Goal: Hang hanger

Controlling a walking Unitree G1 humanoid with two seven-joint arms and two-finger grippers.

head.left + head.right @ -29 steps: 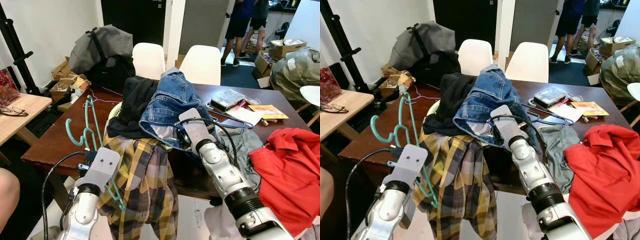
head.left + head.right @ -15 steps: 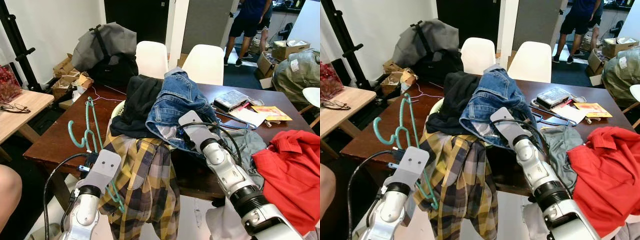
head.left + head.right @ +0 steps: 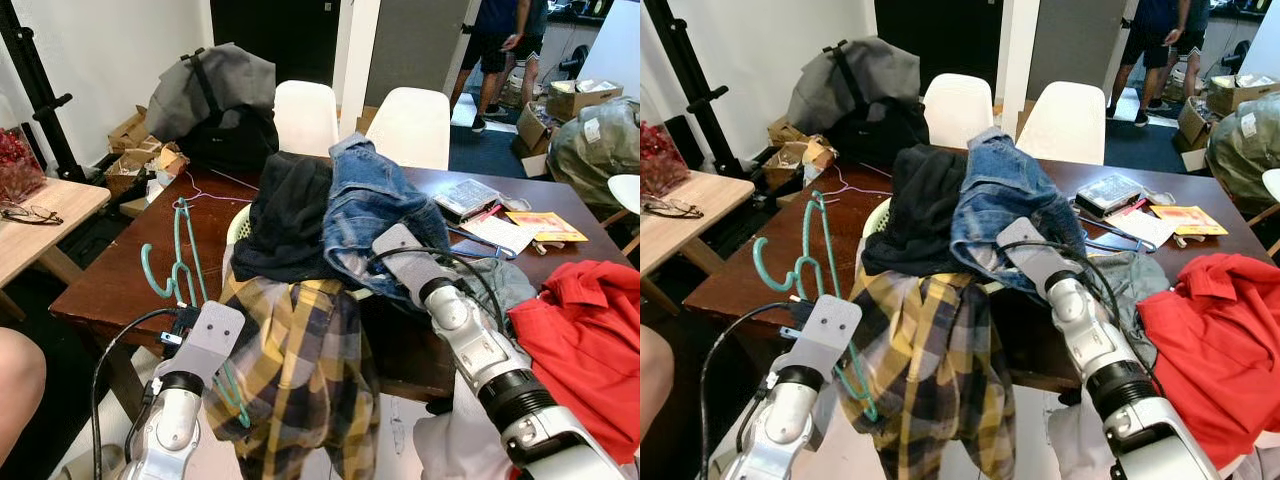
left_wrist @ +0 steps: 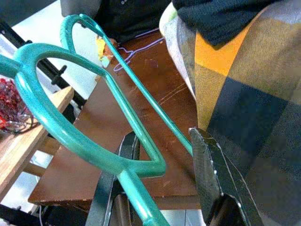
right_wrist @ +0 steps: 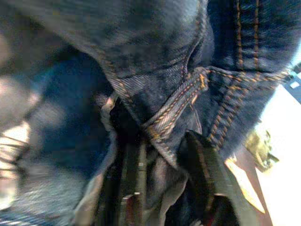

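While left gripper fingers clamped teal hanger upright over desk edge, hook to the left, we buried right gripper, fingers apart, in jeans.

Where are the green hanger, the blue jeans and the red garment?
green hanger (image 3: 183, 250), left eye view, upper loop.
blue jeans (image 3: 375, 195), left eye view, top fold.
red garment (image 3: 585, 330), left eye view, middle of cloth.
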